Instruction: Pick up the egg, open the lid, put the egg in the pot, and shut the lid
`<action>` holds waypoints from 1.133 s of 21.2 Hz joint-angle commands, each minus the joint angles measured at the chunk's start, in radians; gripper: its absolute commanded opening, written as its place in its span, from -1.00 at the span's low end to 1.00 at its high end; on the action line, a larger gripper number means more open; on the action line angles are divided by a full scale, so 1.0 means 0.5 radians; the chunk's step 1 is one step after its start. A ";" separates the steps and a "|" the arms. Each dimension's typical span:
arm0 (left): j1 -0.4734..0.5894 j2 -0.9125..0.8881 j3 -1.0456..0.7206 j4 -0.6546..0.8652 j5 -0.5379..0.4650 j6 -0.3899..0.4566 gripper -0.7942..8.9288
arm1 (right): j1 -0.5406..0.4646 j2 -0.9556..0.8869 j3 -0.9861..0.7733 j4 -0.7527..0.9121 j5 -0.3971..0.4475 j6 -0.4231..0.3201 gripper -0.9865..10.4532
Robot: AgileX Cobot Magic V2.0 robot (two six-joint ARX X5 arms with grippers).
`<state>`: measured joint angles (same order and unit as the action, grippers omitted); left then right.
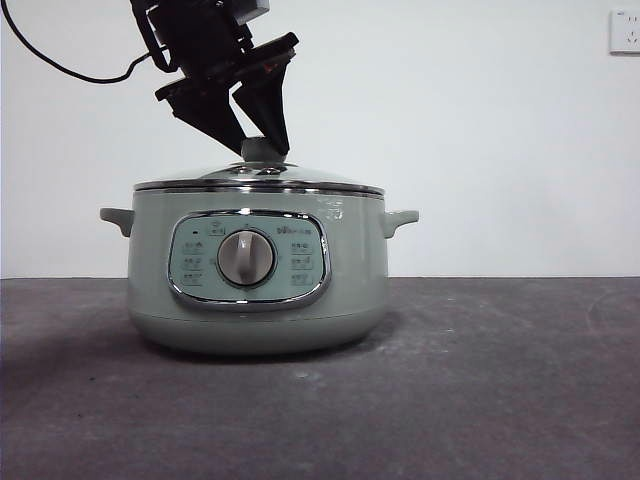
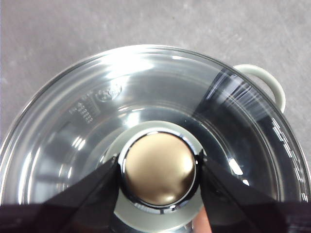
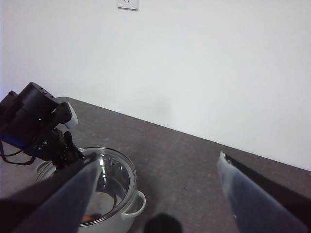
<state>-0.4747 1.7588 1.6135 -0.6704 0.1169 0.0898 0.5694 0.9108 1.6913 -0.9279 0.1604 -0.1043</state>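
Observation:
The sage-green pot (image 1: 260, 300) stands mid-table with the glass lid (image 1: 300, 178) seated flat on its rim. From above, my left gripper (image 1: 262, 150) reaches down onto the lid's knob (image 2: 159, 170); its two black jaws press against the knob's opposite sides, shut on it. Through the glass a small patch of the orange egg (image 3: 87, 217) shows inside the pot, also glimpsed in the left wrist view as the egg (image 2: 203, 224). My right gripper (image 3: 155, 179) hangs high and off to the side, open and holding nothing.
A pot side handle (image 2: 265, 80) sticks out past the lid rim. Dark grey tabletop (image 1: 500, 380) spreads around the pot, with a white wall behind and a wall socket (image 1: 625, 30) at the upper right.

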 commanded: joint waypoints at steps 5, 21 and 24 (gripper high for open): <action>-0.022 0.022 0.013 -0.072 0.030 0.014 -0.49 | 0.001 -0.002 -0.003 -0.005 0.001 0.004 -0.11; -0.015 -0.139 0.051 -0.153 0.031 0.013 0.27 | 0.002 0.095 -0.003 -0.413 -0.288 0.066 -0.11; -0.015 -0.214 0.124 -0.312 0.033 0.014 0.27 | 0.002 0.130 -0.003 -0.502 -0.407 0.072 -0.11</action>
<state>-0.4809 1.6672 1.6672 -0.8177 0.1265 0.0906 0.5694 0.9741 1.6913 -1.1778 -0.0334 -0.0830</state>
